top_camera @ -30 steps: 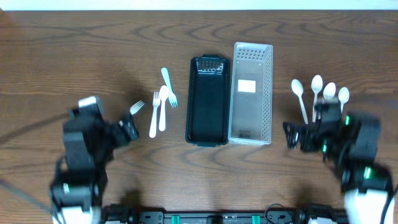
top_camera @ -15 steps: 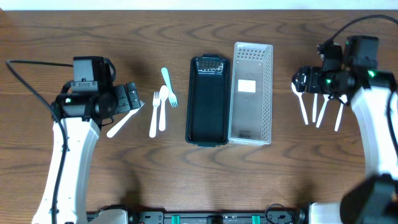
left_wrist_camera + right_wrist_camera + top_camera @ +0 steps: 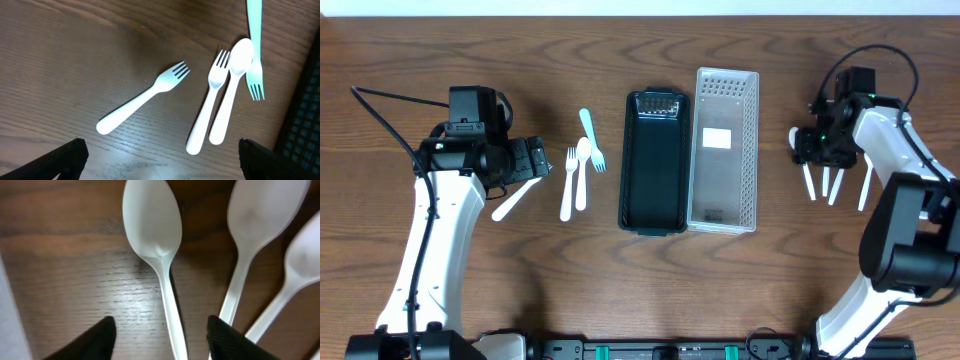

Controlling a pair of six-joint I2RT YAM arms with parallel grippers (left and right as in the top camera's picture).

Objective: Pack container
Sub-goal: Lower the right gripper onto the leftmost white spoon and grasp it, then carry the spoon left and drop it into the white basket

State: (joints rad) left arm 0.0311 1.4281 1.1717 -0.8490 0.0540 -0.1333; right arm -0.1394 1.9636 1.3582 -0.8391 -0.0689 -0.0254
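**Overhead:** A black tray (image 3: 655,160) is lying at the middle of the wooden table (image 3: 440,60), with a white perforated basket (image 3: 723,150) touching its side at 3 o'clock. At 9 o'clock from the tray, three pieces are lying close together: a pale green fork (image 3: 590,135), a white spoon (image 3: 582,175) and a white fork (image 3: 567,185). Further out at 9 o'clock, a lone white fork (image 3: 510,200) is lying slanted, its head hidden beneath the left gripper (image 3: 532,160). At 3 o'clock from the basket, the right gripper (image 3: 810,148) is hovering over the bowls of a row of white spoons (image 3: 808,185), whose handles are pointing toward 6 o'clock.

**Left wrist:** The left gripper (image 3: 160,157) is holding its jaws spread wide and is gripping nothing, with one fingertip showing in each lower corner. The lone white fork (image 3: 142,97) is lying between them, tines toward 2 o'clock. At 3 o'clock from it, the white fork (image 3: 206,110) and white spoon (image 3: 231,90) are touching side by side, and the pale green fork (image 3: 255,45) is lying just beside the spoon's bowl. The black tray (image 3: 305,110) is showing at the right edge.

**Right wrist:** The right gripper (image 3: 161,340) is holding its jaws parted, and they are flanking the handle of the straddled spoon (image 3: 155,240) without touching it. That spoon's bowl is pointing to 12 o'clock. Two neighbouring spoons (image 3: 260,215) are lying at 2 o'clock.
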